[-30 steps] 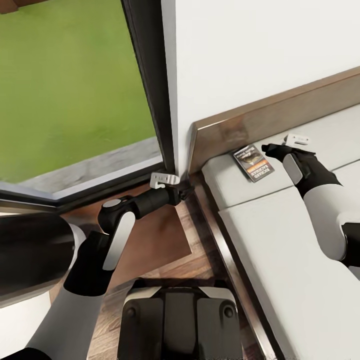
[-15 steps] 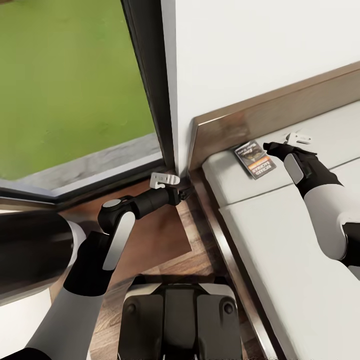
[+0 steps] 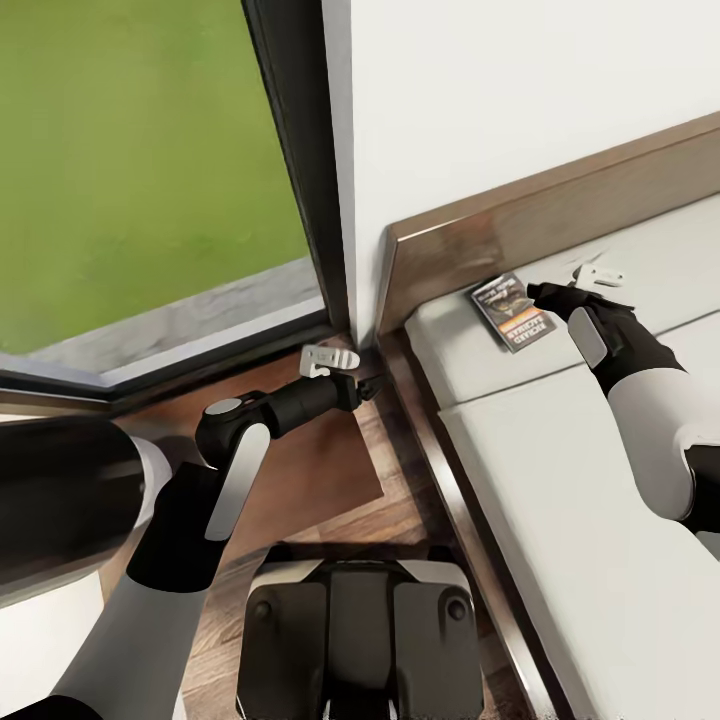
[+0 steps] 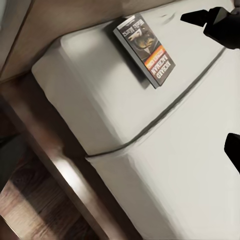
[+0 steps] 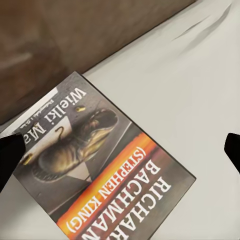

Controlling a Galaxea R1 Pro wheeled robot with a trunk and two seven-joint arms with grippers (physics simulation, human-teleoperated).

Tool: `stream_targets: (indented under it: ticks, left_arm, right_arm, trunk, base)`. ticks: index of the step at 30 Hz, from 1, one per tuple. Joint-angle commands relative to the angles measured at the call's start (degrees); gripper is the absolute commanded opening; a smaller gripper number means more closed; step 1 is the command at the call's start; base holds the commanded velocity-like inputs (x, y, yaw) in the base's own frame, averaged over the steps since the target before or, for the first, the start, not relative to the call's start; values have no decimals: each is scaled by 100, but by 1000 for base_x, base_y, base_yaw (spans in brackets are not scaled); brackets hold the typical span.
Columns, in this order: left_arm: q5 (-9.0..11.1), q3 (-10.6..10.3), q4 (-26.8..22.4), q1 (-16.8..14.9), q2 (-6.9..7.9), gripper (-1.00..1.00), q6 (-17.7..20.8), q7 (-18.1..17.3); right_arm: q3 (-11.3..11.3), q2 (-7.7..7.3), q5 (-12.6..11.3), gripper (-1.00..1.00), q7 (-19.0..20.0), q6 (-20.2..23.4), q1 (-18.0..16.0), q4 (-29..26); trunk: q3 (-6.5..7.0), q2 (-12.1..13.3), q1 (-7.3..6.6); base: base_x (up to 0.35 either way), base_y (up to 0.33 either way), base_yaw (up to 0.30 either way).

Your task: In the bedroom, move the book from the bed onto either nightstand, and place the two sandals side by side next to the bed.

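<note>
Head view has the book (image 3: 512,312) lying flat on the light-grey mattress of the bed (image 3: 560,520), close to the dark wooden headboard (image 3: 520,240) and near the mattress corner. The right tool (image 3: 545,293) sits just beside the book's edge, low over the mattress; in the right wrist view its dark fingertips (image 5: 9,155) stand wide apart with the book (image 5: 100,170) between them, not clamped. The left tool (image 3: 365,385) hangs over the wood-plank floor (image 3: 330,480) by the bed frame, next to the dark-framed window (image 3: 300,180); I cannot tell whether it is open or closed.
</note>
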Motion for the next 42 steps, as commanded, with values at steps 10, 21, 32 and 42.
stream_targets:
  ticks: [10, 21, 32, 42]
  left_arm:
    - [3, 6, -3, -3, -16, 100, 32, -8]
    - [1, 7, -3, -3, -3, 100, 32, -16]
    - [-1, 9, -3, -3, -3, 100, 32, -16]
    - [-5, 10, -3, -3, -3, 100, 32, -16]
  right_arm:
    - [6, -1, -46, 100, -15, 9, 0, -12]
    - [28, 6, -43, 100, -13, -32, 0, -11]
    - [57, 4, -37, 100, 1, -101, 0, -12]
    - [67, 2, -37, 100, 3, -106, 0, -19]
  trunk:
    - [-98, -9, 3]
    - [-198, -9, 3]
    - [-298, -9, 3]
    - [-390, -9, 3]
  base:
    - [0, 0, 0]
    - [0, 0, 0]
    - [0, 0, 0]
    - [0, 0, 0]
